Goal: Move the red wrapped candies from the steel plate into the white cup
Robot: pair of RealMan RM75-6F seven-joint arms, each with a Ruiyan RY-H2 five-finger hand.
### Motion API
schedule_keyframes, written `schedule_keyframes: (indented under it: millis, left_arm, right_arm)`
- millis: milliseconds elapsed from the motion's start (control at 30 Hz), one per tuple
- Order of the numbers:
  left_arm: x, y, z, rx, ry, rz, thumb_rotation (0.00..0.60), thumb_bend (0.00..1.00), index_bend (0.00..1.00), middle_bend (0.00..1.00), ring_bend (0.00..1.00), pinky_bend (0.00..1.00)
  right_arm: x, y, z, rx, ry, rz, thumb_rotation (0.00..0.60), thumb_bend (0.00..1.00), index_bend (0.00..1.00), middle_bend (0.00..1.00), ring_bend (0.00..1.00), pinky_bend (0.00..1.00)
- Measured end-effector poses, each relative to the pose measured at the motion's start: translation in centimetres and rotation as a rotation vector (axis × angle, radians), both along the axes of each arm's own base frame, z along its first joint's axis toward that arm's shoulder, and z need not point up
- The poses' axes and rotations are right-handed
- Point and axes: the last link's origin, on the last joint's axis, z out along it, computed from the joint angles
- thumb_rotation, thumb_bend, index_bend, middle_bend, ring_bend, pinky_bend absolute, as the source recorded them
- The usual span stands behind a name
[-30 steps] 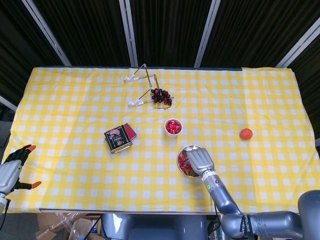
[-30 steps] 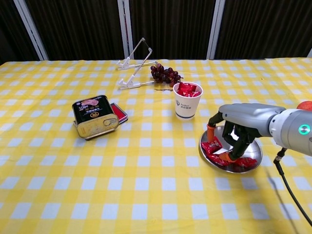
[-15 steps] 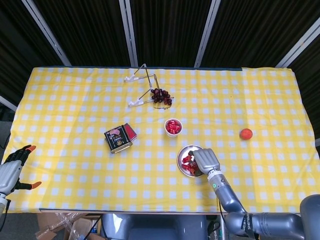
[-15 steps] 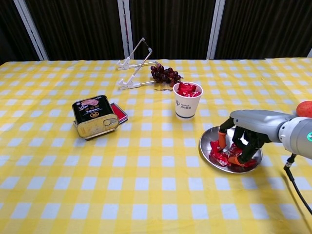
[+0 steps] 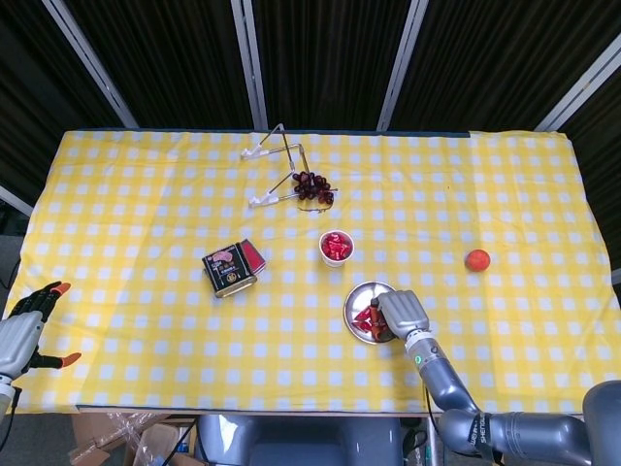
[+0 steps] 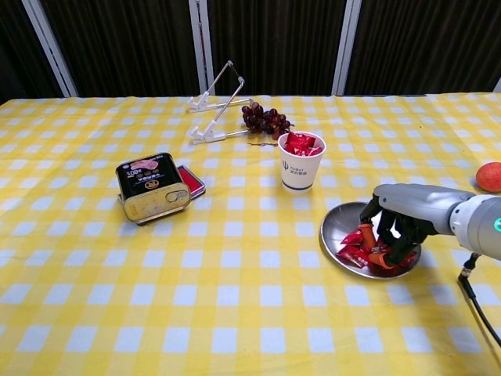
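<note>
The right hand (image 6: pixel 398 235) curls its fingers (image 6: pixel 381 252) into the steel plate (image 6: pixel 335 225), seemingly pinching a red wrapped candy (image 6: pixel 354 252) bound for the white cup (image 6: pixel 300 171).

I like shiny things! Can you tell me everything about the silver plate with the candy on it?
The steel plate is round, shallow and shiny, with a low raised rim. It lies flat on the yellow checked tablecloth, just in front of the white cup and apart from it. Several red wrapped candies lie on it. The right hand reaches down into it, fingers among the candies, covering its right part. Its far side is bare metal.
</note>
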Motion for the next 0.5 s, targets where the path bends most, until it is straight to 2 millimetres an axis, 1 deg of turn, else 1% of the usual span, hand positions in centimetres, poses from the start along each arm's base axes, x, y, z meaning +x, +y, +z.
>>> schedule_keyframes:
  millis: [200,500]
  left_arm:
    - [0.0,0.0,0.0,0.000,-0.003,0.000,0.600,0.09,0.00,0.00,0.00,0.00]
    - [0.0,0.0,0.0,-0.001,-0.006,-0.001,0.600,0.09,0.00,0.00,0.00,0.00]
  right_arm:
    - [0.6,-0.2,0.3,-0.015,-0.028,0.012,0.600,0.50,0.65,0.81,0.96,0.93]
    - [2.1,-1.0,1.7,-0.054,-0.067,0.032,0.600,0.51,0.66,0.81,0.96,0.93]
